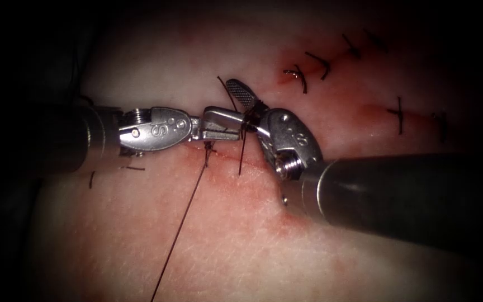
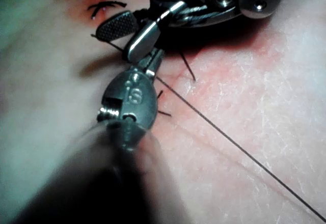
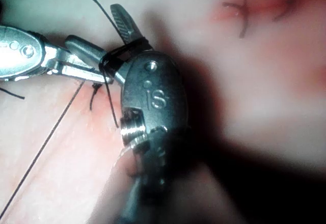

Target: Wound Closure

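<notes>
The left tool (image 1: 240,126) comes in level from the left, its jaws closed on dark thread (image 1: 245,120) just above the cut (image 1: 227,159). The same tool (image 2: 153,61) lies partly under the right tool's jaw. The right tool (image 1: 248,111) comes up from the lower right with its jaws open, the ridged one (image 1: 240,94) pointing up and left. Thread is wound around the base of these jaws (image 3: 127,51). One short end (image 1: 241,156) hangs over the cut, and a long strand (image 1: 180,229) runs from the left tool's jaws towards the bottom edge. I see no needle.
Several finished dark stitches (image 1: 298,76) cross a second red cut at the upper right of the tissue (image 1: 141,67). Two more stitches (image 1: 399,115) sit at the right. Short thread ends (image 1: 91,179) lie below the left tool's shaft. Red fluid stains the skin around the cut.
</notes>
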Motion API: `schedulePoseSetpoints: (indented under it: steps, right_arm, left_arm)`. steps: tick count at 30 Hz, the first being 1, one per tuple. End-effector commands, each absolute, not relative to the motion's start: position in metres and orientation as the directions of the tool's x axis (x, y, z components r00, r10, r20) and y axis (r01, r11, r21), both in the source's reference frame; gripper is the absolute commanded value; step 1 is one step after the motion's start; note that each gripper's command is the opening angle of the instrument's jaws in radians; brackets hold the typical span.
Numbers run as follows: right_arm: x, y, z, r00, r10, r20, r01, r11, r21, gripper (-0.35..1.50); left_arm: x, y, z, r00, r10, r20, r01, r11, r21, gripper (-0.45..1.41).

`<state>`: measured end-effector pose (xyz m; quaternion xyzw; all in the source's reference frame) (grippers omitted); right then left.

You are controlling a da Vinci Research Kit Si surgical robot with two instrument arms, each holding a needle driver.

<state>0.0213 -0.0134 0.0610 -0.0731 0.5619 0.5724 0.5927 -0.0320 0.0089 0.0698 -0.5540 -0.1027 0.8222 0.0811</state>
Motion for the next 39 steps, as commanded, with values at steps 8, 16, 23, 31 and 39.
schedulePoseSetpoints:
  steps: [8,16,23,31,39]
  right_arm:
    - [0.0222,-0.013,0.062,-0.266,0.604,-0.751,-0.778,0.325,0.537,0.9]
    - [0.0234,-0.0121,0.0632,-0.208,0.64,-0.74,-0.785,0.343,0.517,0.69]
    - [0.0237,-0.0134,0.0627,-0.172,0.654,-0.737,-0.807,0.336,0.486,-0.35]
    - [0.0242,-0.015,0.061,-0.168,0.64,-0.75,-0.798,0.358,0.484,-0.35]
    - [0.0248,-0.0195,0.0598,-0.171,0.577,-0.799,-0.798,0.394,0.455,-0.35]
  left_arm:
    - [-0.0332,0.0092,0.0706,-0.371,0.25,-0.895,-0.023,-0.965,-0.26,-0.45]
    - [-0.0328,0.0091,0.0707,-0.369,0.247,-0.896,-0.018,-0.966,-0.259,-0.45]
    - [-0.0327,0.0088,0.0708,-0.37,0.244,-0.896,-0.017,-0.967,-0.256,-0.45]
    - [-0.0321,0.0091,0.0712,-0.374,0.249,-0.893,-0.019,-0.965,-0.261,-0.45]
    - [-0.0303,0.0121,0.0724,-0.393,0.272,-0.878,-0.037,-0.959,-0.28,-0.45]
